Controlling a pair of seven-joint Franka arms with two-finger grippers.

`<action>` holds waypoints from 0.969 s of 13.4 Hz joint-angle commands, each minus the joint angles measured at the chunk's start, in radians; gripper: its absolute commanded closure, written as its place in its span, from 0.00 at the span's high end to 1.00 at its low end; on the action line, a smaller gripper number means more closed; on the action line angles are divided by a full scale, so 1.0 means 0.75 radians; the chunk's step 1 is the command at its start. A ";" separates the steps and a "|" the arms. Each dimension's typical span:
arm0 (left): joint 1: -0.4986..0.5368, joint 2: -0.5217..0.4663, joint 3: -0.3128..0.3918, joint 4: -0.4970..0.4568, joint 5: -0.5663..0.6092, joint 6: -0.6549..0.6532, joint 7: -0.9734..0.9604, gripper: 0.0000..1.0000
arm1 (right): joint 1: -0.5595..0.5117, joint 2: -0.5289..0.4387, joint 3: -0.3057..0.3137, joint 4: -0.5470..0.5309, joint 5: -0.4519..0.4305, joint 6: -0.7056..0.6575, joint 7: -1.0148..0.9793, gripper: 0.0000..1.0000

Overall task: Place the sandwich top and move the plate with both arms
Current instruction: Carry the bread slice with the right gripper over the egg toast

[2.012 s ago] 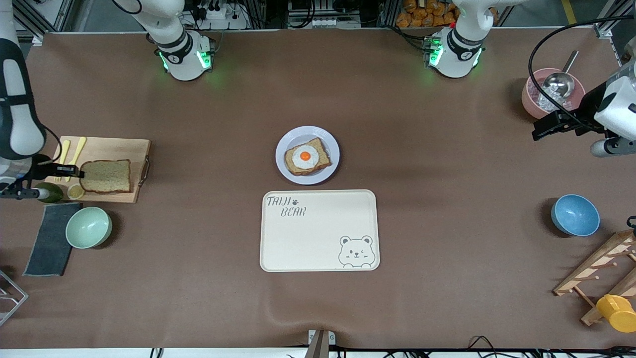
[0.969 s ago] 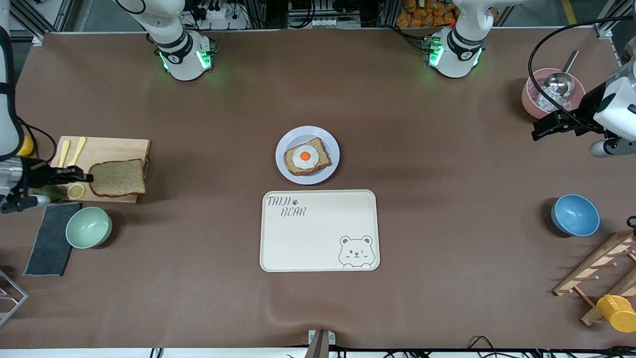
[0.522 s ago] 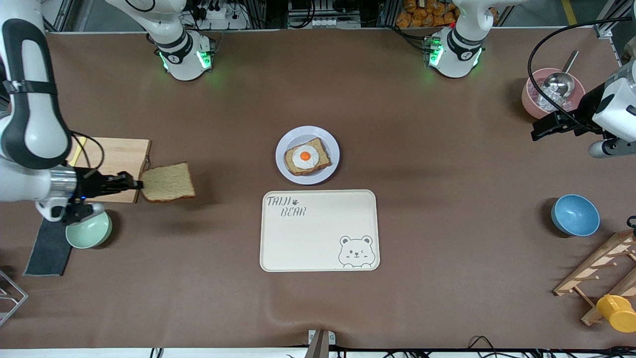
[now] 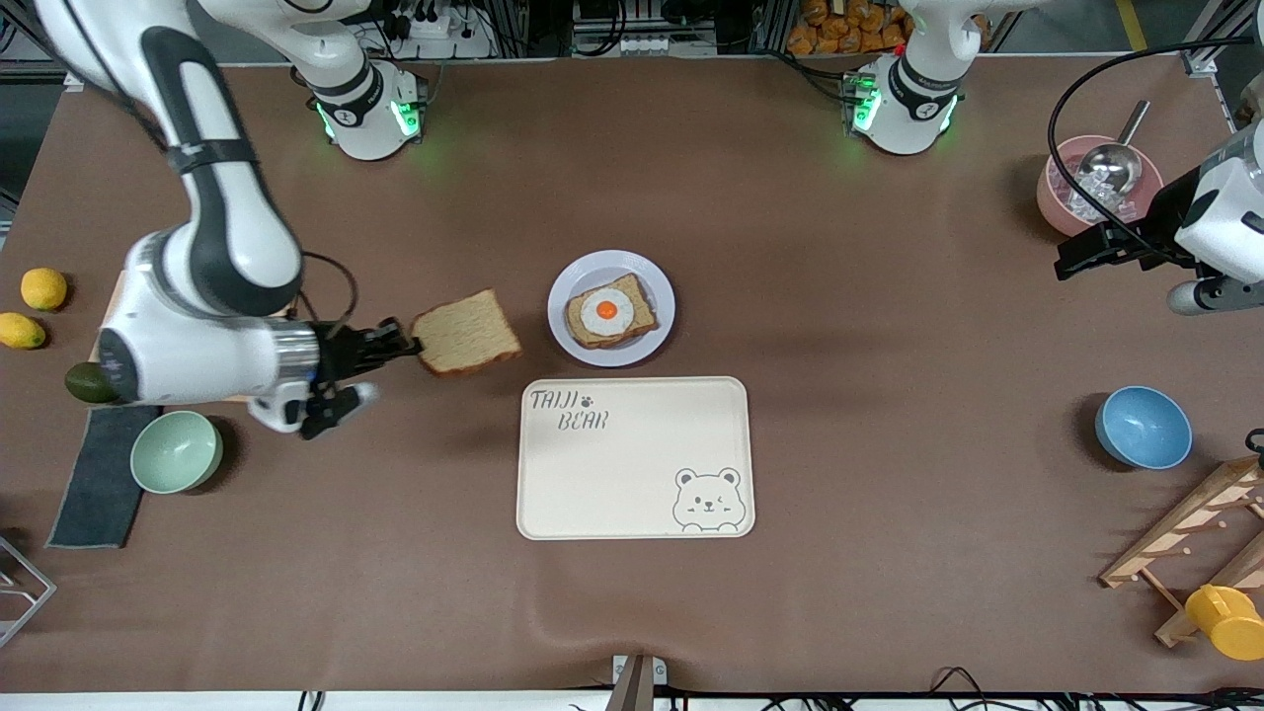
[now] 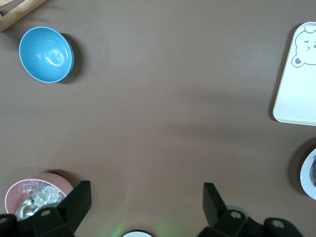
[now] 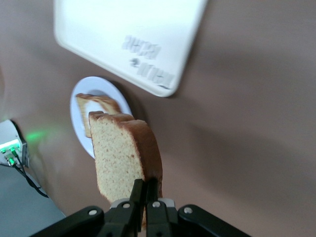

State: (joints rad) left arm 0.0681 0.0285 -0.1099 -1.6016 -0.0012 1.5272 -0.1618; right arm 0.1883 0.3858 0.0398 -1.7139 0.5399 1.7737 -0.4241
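Right gripper (image 4: 410,346) is clamped on one edge of the sandwich top (image 4: 465,332), held up in the air over bare bench (image 4: 889,553), just short of the plate (image 4: 647,348) on the right arm's side. In the right wrist view the slice (image 6: 123,155) stands on edge between the pinched fingers.

Plate sits mid-bench and carries a bread slice with a fried egg (image 4: 606,309).

Cream tray (image 4: 632,464) lies just beside the plate, nearer the front camera. Print reads "TAIJI BEAR" with a paw mark, bear face in one corner.

Left gripper (image 4: 1071,259) waits with its fingers spread wide and nothing in them, over the bench by the pink bowl (image 4: 1062,202) at the left arm's end. Blue bowl (image 4: 1143,427) sits nearer the camera.
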 commanded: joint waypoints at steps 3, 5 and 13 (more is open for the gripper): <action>0.007 0.001 -0.003 -0.016 -0.029 -0.009 -0.021 1.00 | 0.254 0.028 -0.014 0.007 0.049 0.112 -0.007 0.00; 0.005 0.005 -0.003 -0.016 -0.029 -0.009 -0.021 1.00 | 0.303 0.042 -0.016 0.001 0.145 0.126 -0.007 0.00; 0.003 0.009 -0.005 -0.047 -0.029 -0.011 -0.021 1.00 | 0.354 0.105 -0.016 -0.165 0.436 0.341 -0.005 0.00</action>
State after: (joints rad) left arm 0.0678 0.0428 -0.1109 -1.6243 -0.0012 1.5272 -0.1618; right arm 0.4493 0.4683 0.0398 -1.8195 0.8234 2.0239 -0.4244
